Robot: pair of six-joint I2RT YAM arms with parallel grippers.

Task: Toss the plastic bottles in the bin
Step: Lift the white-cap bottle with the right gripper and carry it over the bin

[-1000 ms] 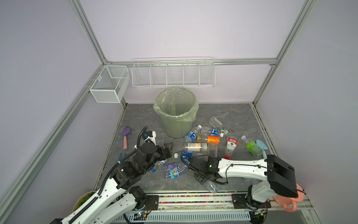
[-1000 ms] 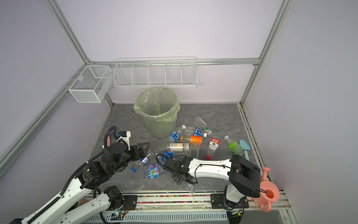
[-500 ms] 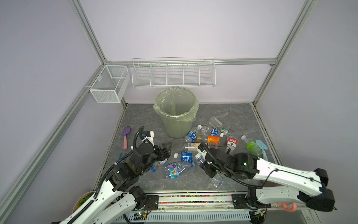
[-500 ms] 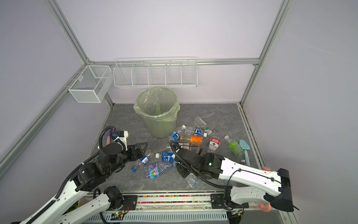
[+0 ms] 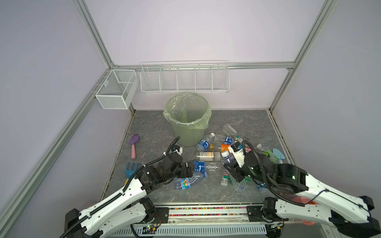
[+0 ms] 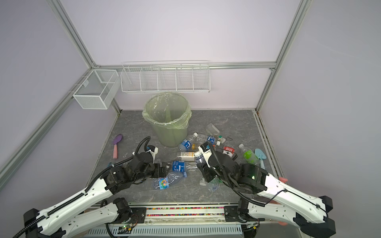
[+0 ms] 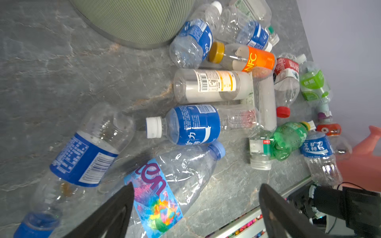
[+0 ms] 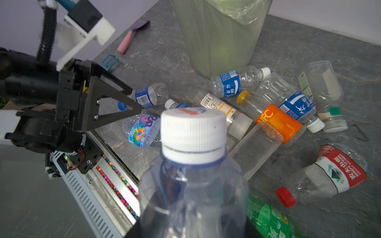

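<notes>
The right gripper (image 5: 229, 165) is clamped on the body of a clear, thin-walled plastic bottle with a white screw cap (image 8: 193, 177). In the right wrist view the cap fills the centre of the frame and points toward the bin. The left gripper (image 7: 195, 185) stands wide and empty, its black fingers (image 7: 117, 208) straddling a crumpled clear bottle with a multicoloured label and pale blue cap (image 7: 156, 195) low in that view. Whether they touch it I cannot tell. Beyond it lies the heap of clear labelled bottles (image 5: 224, 147), right of centre in both top views. The round pale-green bin with a thin green bag liner (image 5: 185, 134) stands in the upper middle, at the back of the grey floor (image 5: 154, 127), and no bottle shows inside it.

The held bottle is soft, so the squeeze could let it twist out on the way up. The bin is tall, and a low or early release would bounce the bottle off the rim or snag the liner. The grippers are near each other at mid-frame, so a swing could clip one against the other. Closing on the crumpled bottle could also squirt it sideways.

A second ago the right arm (image 5: 321, 191) lay low, stretched across the front with its gripper down among the bottles. Now it is folded back and the bottle is lifted clear. The left gripper has crept slightly toward the lower right.
</notes>
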